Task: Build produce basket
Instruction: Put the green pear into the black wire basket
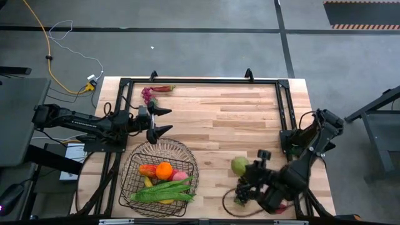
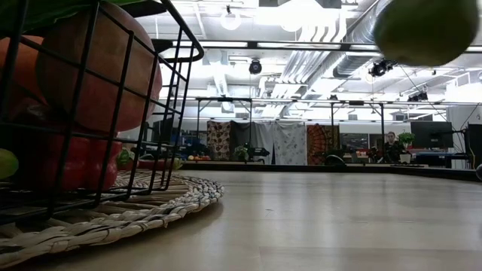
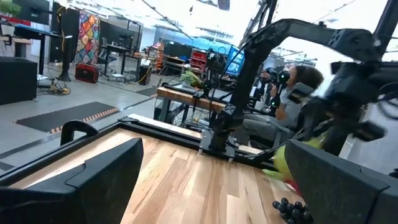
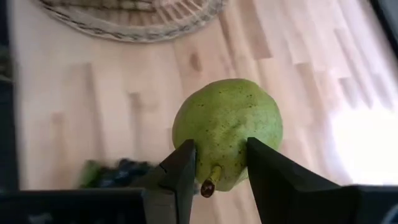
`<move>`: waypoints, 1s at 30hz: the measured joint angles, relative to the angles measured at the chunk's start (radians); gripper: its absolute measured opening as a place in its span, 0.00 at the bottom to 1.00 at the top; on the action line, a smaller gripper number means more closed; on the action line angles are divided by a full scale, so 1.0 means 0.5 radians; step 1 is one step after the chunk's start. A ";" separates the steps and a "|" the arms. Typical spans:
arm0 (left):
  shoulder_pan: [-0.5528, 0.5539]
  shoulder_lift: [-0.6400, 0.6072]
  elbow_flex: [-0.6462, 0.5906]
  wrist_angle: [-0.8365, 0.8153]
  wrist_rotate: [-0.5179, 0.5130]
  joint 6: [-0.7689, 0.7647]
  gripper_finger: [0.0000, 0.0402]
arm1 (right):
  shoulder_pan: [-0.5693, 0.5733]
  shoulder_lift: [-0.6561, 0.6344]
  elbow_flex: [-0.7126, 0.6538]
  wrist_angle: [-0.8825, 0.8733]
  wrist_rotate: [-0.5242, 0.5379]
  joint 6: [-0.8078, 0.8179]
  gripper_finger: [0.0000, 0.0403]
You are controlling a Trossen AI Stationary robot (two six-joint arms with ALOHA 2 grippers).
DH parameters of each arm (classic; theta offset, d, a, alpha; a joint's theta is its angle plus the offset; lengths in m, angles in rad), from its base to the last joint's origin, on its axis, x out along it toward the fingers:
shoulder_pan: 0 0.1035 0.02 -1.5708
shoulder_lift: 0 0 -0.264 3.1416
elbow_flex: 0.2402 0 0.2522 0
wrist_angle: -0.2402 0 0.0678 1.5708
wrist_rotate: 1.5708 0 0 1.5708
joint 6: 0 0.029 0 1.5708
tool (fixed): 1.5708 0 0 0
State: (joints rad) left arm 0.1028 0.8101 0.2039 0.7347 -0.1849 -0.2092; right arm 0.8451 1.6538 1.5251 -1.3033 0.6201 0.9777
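Note:
The dark wire basket [image 1: 159, 178] stands on a round woven mat [image 2: 151, 207] near the table's near left edge. It holds an orange [image 1: 164, 170], green beans [image 1: 164, 190] and other fruit. My right gripper [image 1: 249, 169] is right of the basket and shut on a green pear [image 1: 239, 165], which hangs high in the low view [image 2: 425, 30]. Dark grapes [image 1: 242, 192] lie on the table below that gripper. My left gripper [image 1: 165, 120] hovers open just beyond the basket's far rim, touching nothing. A pink and purple piece of produce [image 1: 150, 94] lies by the far edge. My right gripper [image 4: 221, 177] pinches the pear [image 4: 227, 134] at its narrow stem end [image 4: 214, 163], one finger [image 4: 183, 174] on each side and the stem [image 4: 210, 182] between them. The pear is lifted clear of the table, its broad end pointing away from the fingers.
Bare wood lies between the basket and the right arm and across the table's far half. A black frame [image 1: 206, 80] runs along the far and side edges. People and benches show in the room beyond [image 3: 292, 87].

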 joint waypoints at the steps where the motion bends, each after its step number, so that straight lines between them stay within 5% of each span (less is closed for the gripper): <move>1: 0.000 0.000 0.000 0.006 0.009 0.000 0.95 | -0.032 -0.016 -0.039 0.003 -0.006 -0.033 0.29; 7: 0.000 0.000 0.000 0.011 0.100 -0.010 0.95 | -0.240 -0.258 -0.471 0.362 -0.201 -0.241 0.29; 11: 0.001 0.000 0.000 0.018 0.166 -0.001 0.95 | -0.395 -0.533 -0.852 0.909 -0.314 -0.521 0.29; 18: -0.020 0.000 0.000 0.094 0.340 0.098 0.95 | -0.685 -0.899 -1.347 2.143 -0.202 -1.357 0.29; 24: -0.104 0.000 0.000 0.198 0.336 0.112 0.95 | -0.930 -0.930 -1.515 2.952 -0.463 -1.967 0.29; 30: -0.171 0.000 0.000 0.200 0.294 0.133 0.95 | -1.050 -0.930 -1.542 3.098 -0.524 -2.078 0.29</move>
State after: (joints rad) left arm 0.0173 0.8101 0.2039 0.8349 -0.0381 -0.1426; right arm 0.3201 1.1889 0.7540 0.2458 0.3582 -0.0615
